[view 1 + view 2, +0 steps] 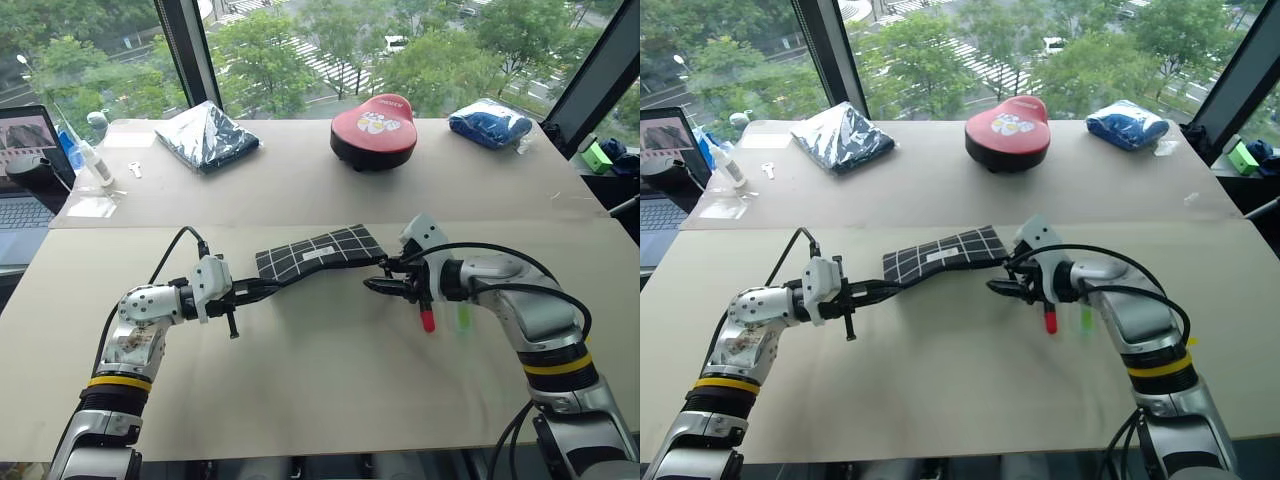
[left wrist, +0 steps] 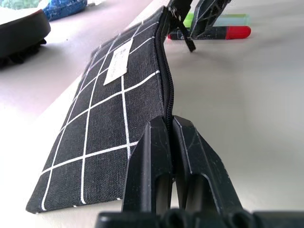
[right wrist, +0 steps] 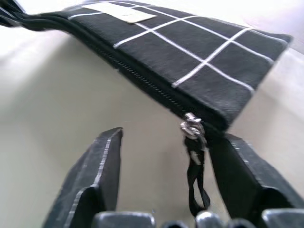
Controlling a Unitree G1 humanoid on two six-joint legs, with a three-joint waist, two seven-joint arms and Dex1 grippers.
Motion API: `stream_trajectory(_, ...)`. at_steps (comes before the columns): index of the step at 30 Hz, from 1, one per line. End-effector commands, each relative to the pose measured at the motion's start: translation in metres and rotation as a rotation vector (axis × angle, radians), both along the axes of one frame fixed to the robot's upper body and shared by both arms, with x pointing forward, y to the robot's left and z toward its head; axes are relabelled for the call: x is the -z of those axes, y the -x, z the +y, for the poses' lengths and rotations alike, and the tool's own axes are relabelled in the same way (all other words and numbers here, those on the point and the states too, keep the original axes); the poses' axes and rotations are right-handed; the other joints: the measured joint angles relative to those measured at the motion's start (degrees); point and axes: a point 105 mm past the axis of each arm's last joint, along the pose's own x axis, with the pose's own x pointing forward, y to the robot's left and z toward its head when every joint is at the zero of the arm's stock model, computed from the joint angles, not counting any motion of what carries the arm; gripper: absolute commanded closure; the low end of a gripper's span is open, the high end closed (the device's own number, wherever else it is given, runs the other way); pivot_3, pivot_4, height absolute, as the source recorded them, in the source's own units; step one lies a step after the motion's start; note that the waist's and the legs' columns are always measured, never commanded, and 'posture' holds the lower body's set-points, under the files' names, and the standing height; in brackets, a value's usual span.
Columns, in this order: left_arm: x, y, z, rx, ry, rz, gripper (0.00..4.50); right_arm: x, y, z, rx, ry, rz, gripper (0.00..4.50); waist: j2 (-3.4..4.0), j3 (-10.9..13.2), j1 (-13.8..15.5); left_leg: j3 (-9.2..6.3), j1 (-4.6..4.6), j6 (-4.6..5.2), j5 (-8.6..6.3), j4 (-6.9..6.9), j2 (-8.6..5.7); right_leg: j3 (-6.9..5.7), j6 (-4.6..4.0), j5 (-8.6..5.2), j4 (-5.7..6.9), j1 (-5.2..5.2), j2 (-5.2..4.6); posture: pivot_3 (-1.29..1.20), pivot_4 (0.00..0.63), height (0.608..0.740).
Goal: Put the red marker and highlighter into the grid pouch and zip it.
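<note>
While the left pincer [image 1: 262, 289] is clamping the grid pouch [image 1: 318, 252] edge, the right pincer [image 3: 161, 175] is gaping empty — zipper cord [image 3: 195, 183] risks slipping past.

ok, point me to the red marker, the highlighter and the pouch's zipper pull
red marker [image 1: 428, 321]: left eye view, on its red end.
highlighter [image 1: 463, 318]: left eye view, mid-body.
zipper pull [image 3: 192, 128]: right wrist view, on the metal slider.
</note>
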Motion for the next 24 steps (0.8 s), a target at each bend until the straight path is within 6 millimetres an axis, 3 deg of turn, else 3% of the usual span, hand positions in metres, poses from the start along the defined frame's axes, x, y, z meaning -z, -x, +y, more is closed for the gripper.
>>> stream_trajectory(1, -0.004, 0.010, -0.002, 0.078, -0.060, -0.069, 4.50, -0.044, 0.008, -0.027, -0.022, -0.043, -0.116, 1.20, 0.00, 0.0, 0.4, 0.00, 0.00, 0.04, -0.03, 0.01, -0.01, 0.00, 0.00, 0.00, -0.01, 0.00, -0.02, 0.00, 0.150, 0.740)
stream_trajectory(5, 0.016, 0.029, 0.006, 0.194, -0.238, -0.088, 4.50, -0.060, 0.012, -0.052, -0.015, -0.003, -0.181, 1.20, 0.00, 0.0, 0.4, 0.01, 0.04, 0.08, -0.05, -0.01, 0.03, -0.01, 0.00, 0.00, -0.04, 0.04, -0.02, 0.00, 0.150, 0.740)
stream_trajectory(8, 0.014, 0.027, 0.006, 0.182, -0.237, -0.062, 3.57, -0.063, 0.001, -0.057, 0.036, -0.008, -0.222, 1.16, 0.00, 0.0, 0.3, 0.04, 0.07, 0.08, -0.05, -0.03, 0.09, 0.00, -0.01, -0.01, -0.03, 0.03, -0.01, 0.00, 0.150, 0.740)
stream_trajectory(13, -0.014, 0.023, -0.013, 0.114, -0.053, -0.031, 1.80, -0.048, 0.008, -0.033, -0.039, -0.034, -0.205, 1.16, -0.01, 0.0, 0.5, 0.04, 0.05, 0.08, -0.05, 0.00, 0.12, 0.02, -0.01, 0.00, 0.00, 0.03, -0.03, 0.00, 0.150, 0.740)
stream_trajectory(15, -0.031, 0.034, -0.020, 0.140, 0.062, 0.107, 1.05, -0.040, 0.009, -0.026, -0.049, -0.036, -0.199, 1.16, -0.02, 0.0, 0.4, 0.03, 0.02, 0.09, -0.06, 0.01, 0.11, 0.02, -0.01, -0.01, 0.00, 0.02, -0.05, 0.00, 0.150, 0.740)
stream_trajectory(19, -0.057, 0.054, -0.012, 0.191, 0.149, 0.303, 1.05, -0.028, 0.010, -0.014, -0.069, -0.049, -0.177, 1.16, -0.03, 0.0, 0.3, 0.02, 0.00, 0.05, -0.04, 0.03, 0.12, 0.04, 0.00, -0.01, 0.00, 0.00, -0.01, 0.00, 0.150, 0.740)
stream_trajectory(23, -0.050, 0.048, 0.020, 0.107, -0.007, 0.263, 1.05, -0.019, 0.017, 0.003, -0.111, -0.080, -0.142, 1.16, 0.01, 0.0, 0.2, 0.03, 0.12, 0.02, -0.02, -0.01, 0.14, 0.04, -0.01, -0.03, 0.03, 0.04, 0.10, 0.00, 0.150, 0.740)
stream_trajectory(24, -0.044, 0.047, 0.028, 0.091, -0.059, 0.243, 0.98, -0.017, 0.018, 0.005, -0.113, -0.085, -0.136, 1.42, 0.01, 0.0, 0.2, 0.03, 0.14, 0.02, -0.01, -0.02, 0.13, 0.04, -0.02, -0.03, 0.03, 0.07, 0.10, 0.00, 0.150, 0.740)
